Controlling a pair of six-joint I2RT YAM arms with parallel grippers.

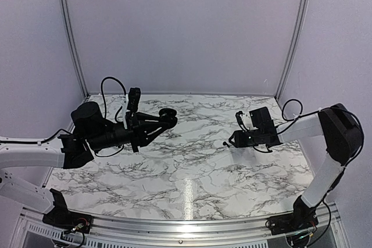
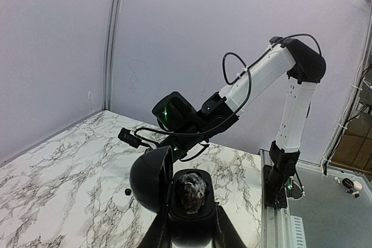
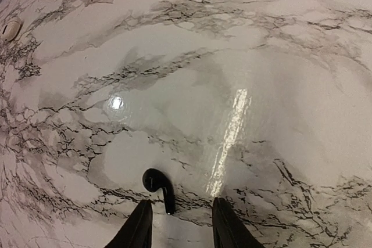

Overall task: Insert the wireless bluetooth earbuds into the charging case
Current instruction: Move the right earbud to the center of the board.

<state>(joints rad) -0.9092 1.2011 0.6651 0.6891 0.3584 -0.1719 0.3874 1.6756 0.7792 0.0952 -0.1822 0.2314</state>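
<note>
Aloft, left gripper (image 2: 190, 216) grips open black case (image 2: 150, 178); right gripper (image 3: 181, 213) hovers low, open, by earbud (image 3: 157, 181).

Marble-patterned table (image 1: 192, 184), pale enclosure walls (image 1: 186, 27) behind

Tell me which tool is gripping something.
The left tool, shut on a black round case with its lid open. The right tool holds nothing; it hangs open over an earbud on the table.
</note>
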